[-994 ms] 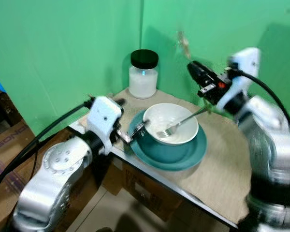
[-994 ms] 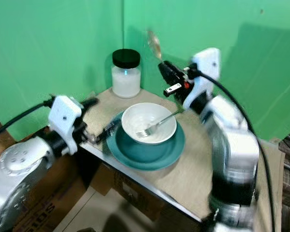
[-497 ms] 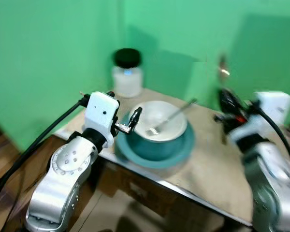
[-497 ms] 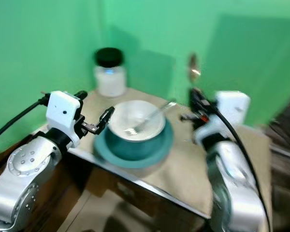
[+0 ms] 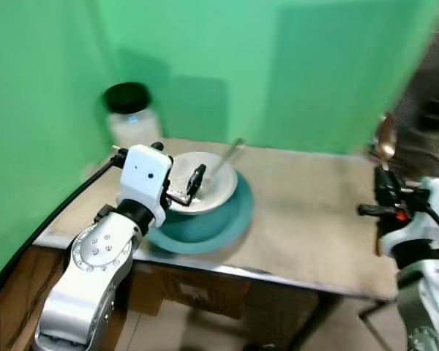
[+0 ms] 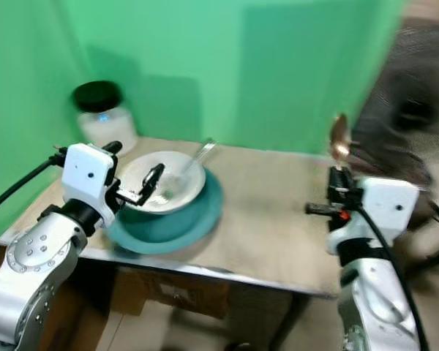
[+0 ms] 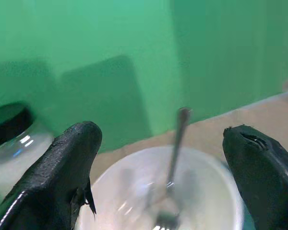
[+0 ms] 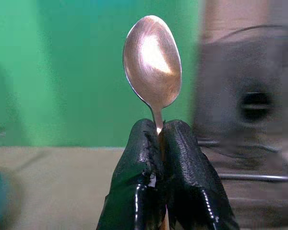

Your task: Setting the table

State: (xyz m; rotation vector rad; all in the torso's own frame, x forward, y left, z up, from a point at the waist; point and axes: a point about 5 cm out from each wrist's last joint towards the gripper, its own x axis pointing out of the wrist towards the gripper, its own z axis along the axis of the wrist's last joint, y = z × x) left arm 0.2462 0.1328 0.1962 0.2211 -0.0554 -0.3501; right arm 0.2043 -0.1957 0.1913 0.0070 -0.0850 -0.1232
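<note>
Right claw (image 8: 159,143) pinches upright spoon (image 8: 152,57) handle.

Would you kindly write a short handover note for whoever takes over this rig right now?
Right gripper: shut on the spoon, held upright, bowl end up, at the table's right end.
Left gripper: open, holding nothing, fingers in the air above the white bowl.
Things: the bowl sits on the teal plate on the table, with the fork leaning inside it; the black-lidded jar stands behind, by the green wall.
Done: plate, bowl and fork are on the table.
Left: setting the spoon down.
</note>
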